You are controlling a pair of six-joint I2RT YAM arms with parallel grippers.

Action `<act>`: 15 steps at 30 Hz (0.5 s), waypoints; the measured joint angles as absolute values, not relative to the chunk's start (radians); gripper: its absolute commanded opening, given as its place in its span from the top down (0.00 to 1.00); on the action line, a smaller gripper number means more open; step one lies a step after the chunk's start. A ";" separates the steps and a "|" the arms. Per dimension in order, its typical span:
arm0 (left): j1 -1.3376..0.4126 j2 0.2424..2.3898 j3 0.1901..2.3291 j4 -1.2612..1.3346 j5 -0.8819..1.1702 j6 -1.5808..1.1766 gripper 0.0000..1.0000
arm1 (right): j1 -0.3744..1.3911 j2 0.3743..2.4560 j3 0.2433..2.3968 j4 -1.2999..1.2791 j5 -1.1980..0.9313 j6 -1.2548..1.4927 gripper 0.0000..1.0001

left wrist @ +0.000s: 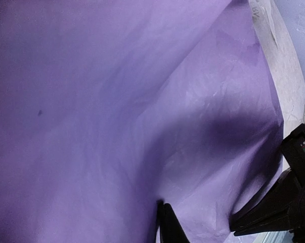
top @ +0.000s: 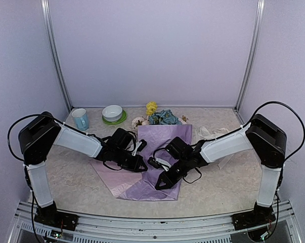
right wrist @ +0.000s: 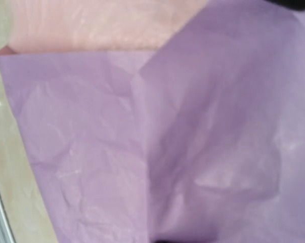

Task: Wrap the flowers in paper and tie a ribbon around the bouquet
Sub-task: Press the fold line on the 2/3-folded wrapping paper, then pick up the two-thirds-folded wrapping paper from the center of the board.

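The paper (top: 165,152) lies in the middle of the desk (top: 66,177), a lilac sheet folded over itself. A pinker flap spreads out toward the lower left, and the near corner points at the bottom of the top view. The flowers (top: 160,117) lie at its far edge, their yellow, blue and pale heads showing just above the sheet, upper centre. The ribbon (top: 211,132) sits in a loose cream heap on the desk to the right of the paper, apart from it.

The left tool (top: 143,166) reaches in from the left over the middle of the sheet. In its wrist view the fingers (left wrist: 166,225) stand almost together at the bottom edge, with creased paper beneath them and lilac filling the rest of the frame. The right tool (top: 160,185) comes in from the right, low over the near part of the sheet. It is closed, and in its own view the folds of the paper run down to its tips.

At the upper left of the desk stand a pale blue mug (top: 80,119) and a white bowl (top: 112,112) on a green saucer (top: 115,120).
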State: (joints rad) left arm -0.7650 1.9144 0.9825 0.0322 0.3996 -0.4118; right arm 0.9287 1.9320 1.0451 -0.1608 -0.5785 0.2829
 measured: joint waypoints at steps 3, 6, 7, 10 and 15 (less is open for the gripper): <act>-0.765 1.897 0.981 0.018 0.377 -0.418 0.60 | 0.938 1.932 1.047 -0.162 -0.561 0.283 0.99; -0.765 1.858 0.974 0.004 0.336 -0.439 0.45 | 0.940 1.931 1.045 -0.160 -0.556 0.288 0.99; -0.765 1.838 0.968 -0.001 0.314 -0.448 0.41 | 0.940 1.930 1.042 -0.156 -0.555 0.290 0.99; -0.764 1.732 0.930 -0.012 0.232 -0.492 0.33 | 0.941 1.925 1.032 -0.140 -0.553 0.298 0.99; -0.732 1.414 0.797 -0.044 0.087 -0.660 0.19 | 0.941 1.924 1.027 -0.131 -0.553 0.303 0.99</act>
State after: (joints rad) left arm -0.7322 1.4143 0.7967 -0.0437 0.0868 -0.6601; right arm 0.9413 1.9236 1.0271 -0.1307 -0.5526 0.3027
